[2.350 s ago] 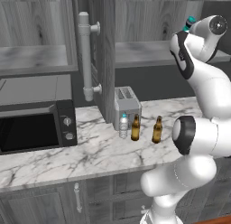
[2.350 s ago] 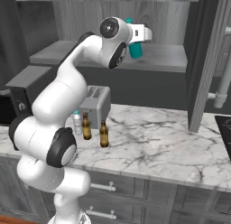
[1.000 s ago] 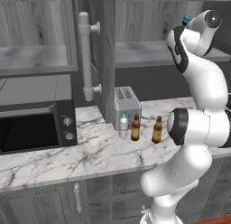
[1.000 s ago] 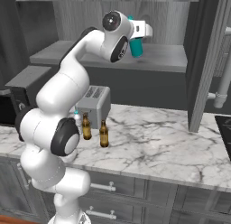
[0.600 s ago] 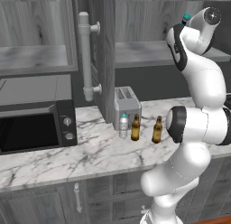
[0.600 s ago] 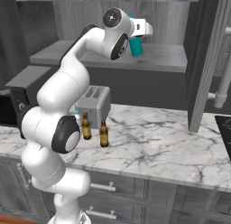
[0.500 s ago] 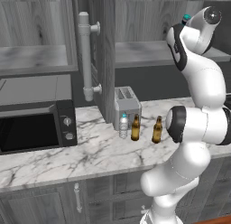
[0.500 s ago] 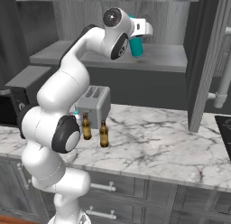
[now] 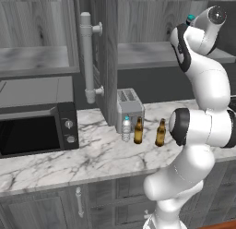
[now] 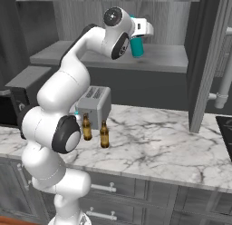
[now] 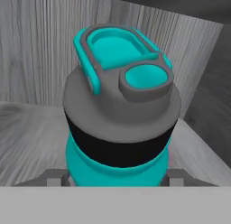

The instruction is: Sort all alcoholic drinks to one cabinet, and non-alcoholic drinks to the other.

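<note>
White Franka arm reaches up high, elbow bent, wrist level. Two-finger gripper [image 10: 137, 46] points forward and down, dark fingertips [image 11: 53, 176] straddling something wide; can't tell if they're gripping or loose.

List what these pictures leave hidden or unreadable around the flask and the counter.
- Hand view: the teal flask hides the jaws' contact and its own base.
- Left base view: the arm hides the flask except its cap.
- Right base view: the arm covers most of the water bottle.
- Beer bottles: labels too small.
</note>
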You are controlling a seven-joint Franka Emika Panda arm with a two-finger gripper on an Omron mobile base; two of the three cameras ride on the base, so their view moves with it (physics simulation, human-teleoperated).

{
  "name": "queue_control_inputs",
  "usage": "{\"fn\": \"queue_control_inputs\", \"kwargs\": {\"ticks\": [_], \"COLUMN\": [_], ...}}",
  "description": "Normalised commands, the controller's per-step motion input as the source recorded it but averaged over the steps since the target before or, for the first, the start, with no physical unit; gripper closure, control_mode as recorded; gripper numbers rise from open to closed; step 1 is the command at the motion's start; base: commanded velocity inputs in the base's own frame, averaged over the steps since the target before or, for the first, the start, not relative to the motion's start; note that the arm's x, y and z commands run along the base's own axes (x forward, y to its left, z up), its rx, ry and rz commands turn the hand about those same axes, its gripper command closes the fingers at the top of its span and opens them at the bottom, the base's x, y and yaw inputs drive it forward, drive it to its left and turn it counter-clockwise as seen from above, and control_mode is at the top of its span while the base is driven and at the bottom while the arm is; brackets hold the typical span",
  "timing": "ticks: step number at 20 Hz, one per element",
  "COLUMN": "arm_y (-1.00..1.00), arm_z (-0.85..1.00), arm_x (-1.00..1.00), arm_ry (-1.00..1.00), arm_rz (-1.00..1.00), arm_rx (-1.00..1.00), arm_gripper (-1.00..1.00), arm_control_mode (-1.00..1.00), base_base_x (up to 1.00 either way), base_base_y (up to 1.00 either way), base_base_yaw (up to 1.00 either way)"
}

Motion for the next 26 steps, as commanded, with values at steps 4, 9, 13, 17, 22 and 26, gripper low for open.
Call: {"fn": "queue_control_inputs", "kwargs": {"ticks": [4,9,13,17,22,26], "arm_y": [0.0,-0.01,-0.03,-0.05,-0.01,-0.02], "arm_z": [0.0,0.0,0.0,0.0,0.0,0.0], "arm_x": [0.0,0.0,0.02,0.01,0.0,0.0], "arm_ry": [0.0,0.0,0.0,-0.03,-0.12,-0.08], "arm_rz": [0.0,0.0,0.0,0.0,0.0,0.0], "arm_rx": [0.0,0.0,0.0,0.0,0.0,0.0], "arm_gripper": [-1.0,-1.0,-1.0,-1.0,-1.0,-1.0], "arm_control_mode": [-1.0,-1.0,-1.0,-1.0,-1.0,-1.0], "base_base_x": [0.0,0.0,0.0,0.0,0.0,0.0], "base_base_y": [0.0,0.0,0.0,0.0,0.0,0.0], "base_base_yaw": [0.0,0.0,0.0,0.0,0.0,0.0]}}
